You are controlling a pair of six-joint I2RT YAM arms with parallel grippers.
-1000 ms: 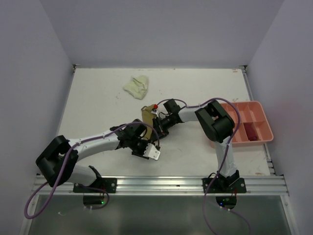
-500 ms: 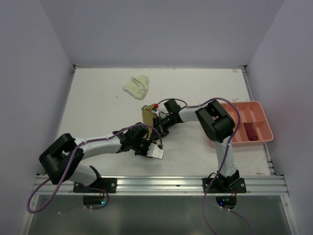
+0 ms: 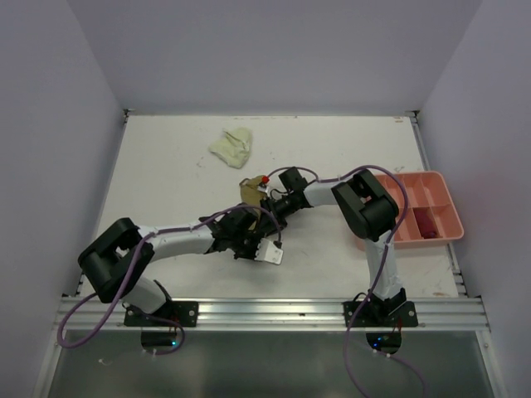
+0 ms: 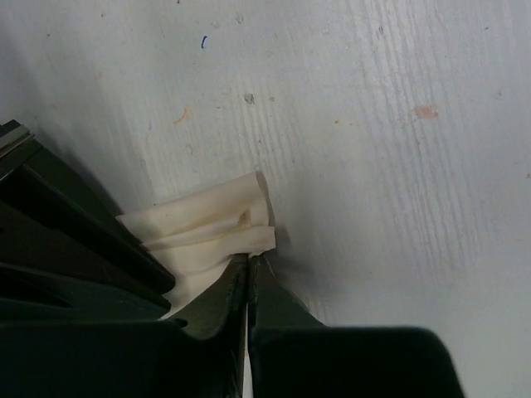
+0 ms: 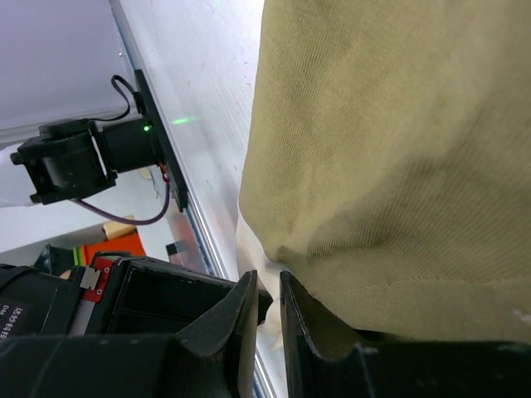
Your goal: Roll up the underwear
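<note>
A cream underwear (image 4: pixel 203 232) lies bunched on the white table, and my left gripper (image 4: pixel 250 259) is shut with its tips pinching the near edge. From above, that gripper (image 3: pixel 259 246) sits low at mid-table with the cream cloth (image 3: pixel 271 254) at its tip. An olive-tan underwear (image 5: pixel 398 149) stands lifted, draped against my right gripper (image 5: pixel 267 278), whose jaws are almost together on its lower corner. The top view puts the olive-tan piece (image 3: pixel 248 191) just left of the right gripper (image 3: pixel 264 201). A pale yellow-green underwear (image 3: pixel 232 146) lies crumpled farther back.
A salmon-pink compartment tray (image 3: pixel 440 184) sits at the table's right edge with a dark red cloth (image 3: pixel 426 224) in one compartment. The two arms meet closely at mid-table. Walls enclose the left, back and right sides.
My left gripper moved right and down to the cream cloth and its jaws closed on it. The right arm and the olive-tan piece stayed in place.
</note>
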